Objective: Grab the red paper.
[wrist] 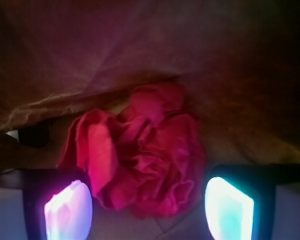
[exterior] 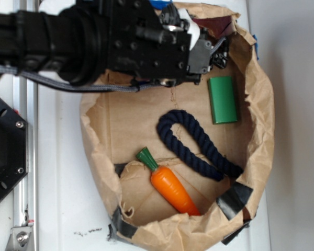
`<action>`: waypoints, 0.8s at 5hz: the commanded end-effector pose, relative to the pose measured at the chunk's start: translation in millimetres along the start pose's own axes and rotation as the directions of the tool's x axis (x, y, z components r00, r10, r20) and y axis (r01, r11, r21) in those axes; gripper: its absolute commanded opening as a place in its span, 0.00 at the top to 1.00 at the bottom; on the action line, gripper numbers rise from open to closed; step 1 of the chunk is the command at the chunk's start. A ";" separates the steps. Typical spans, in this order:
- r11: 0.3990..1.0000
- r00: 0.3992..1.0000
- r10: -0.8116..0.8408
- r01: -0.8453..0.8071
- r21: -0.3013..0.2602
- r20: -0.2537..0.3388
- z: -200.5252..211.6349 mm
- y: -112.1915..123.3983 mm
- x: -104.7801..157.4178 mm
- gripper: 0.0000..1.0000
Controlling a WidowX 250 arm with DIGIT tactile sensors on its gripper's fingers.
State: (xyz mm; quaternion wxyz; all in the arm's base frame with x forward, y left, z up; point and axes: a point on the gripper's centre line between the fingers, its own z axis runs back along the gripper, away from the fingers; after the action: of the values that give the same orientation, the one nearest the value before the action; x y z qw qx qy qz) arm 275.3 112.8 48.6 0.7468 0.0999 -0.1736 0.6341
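Claw (wrist: 149,210) spread wide, gripping nothing, 2 glowing pads (wrist: 229,207) flanking the red paper (wrist: 140,160). Red paper crumpled on the brown paper bag (exterior: 259,104) floor against its wall, at the bag's top edge.

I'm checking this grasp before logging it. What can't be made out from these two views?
- Exterior: the crumpled bright red paper wad is hidden beneath the black robot arm.
- Wrist: the tool is open, its glowing fingertips cut off by the bottom edge; contact with the wad is unclear.
- Wrist: the brown paper bag wall behind is dark and blurred.
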 end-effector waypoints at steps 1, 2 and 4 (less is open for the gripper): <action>0.998 0.998 0.057 -0.056 -0.030 0.018 5.7 -1.1 17.0 0.00; 0.998 0.998 0.051 -0.050 -0.022 0.043 1.7 -0.2 20.4 0.00; 0.999 0.996 0.047 -0.048 0.002 0.072 -7.3 2.1 25.0 0.00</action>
State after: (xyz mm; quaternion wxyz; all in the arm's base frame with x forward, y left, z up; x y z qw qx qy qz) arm 277.4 121.4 37.1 0.7533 0.1281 -0.1776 0.6202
